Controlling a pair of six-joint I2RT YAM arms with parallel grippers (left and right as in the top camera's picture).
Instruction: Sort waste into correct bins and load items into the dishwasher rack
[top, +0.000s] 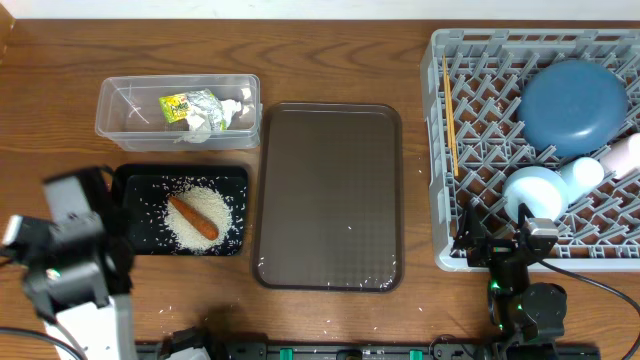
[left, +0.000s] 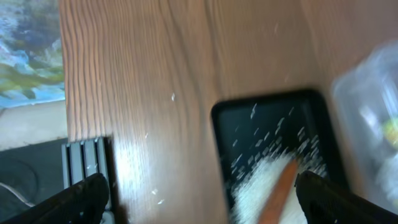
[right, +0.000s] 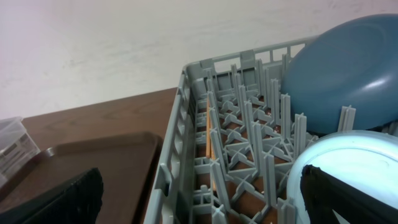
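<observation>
Far left of the brown serving tray (top: 330, 195), the left end effector (left: 205, 202) hangs over the wooden worktop (top: 330, 60), fingers spread wide and nothing in them, looking down on the near-left corner of the black tray (top: 135, 180). That black tray sits just left of the serving tray, and there it is, the heap of rice (top: 215, 232) with the orange carrot (top: 192, 217) lying across it, a few stray grains scattered on the wood beside it. Behind the black tray, also left of the serving tray, the clear tub (top: 120, 100) holds the yellow-green wrapper (top: 183, 104) and the crumpled white paper (top: 228, 115) side by side. Now right of the serving tray, the grey dishwasher rack (top: 437, 150): chopsticks (top: 450, 115) lie along its side nearest the serving tray, the big blue plate (top: 572, 105) is propped among the far pegs, the light-blue bowl (top: 533, 192) sits nearer, with a white cup (top: 582, 172) and a second white cup (top: 625, 155) just beyond it. The right end effector (right: 205, 202) sits at the rack's near edge, jaws wide apart, bowl just beside one finger, gripping nothing
</observation>
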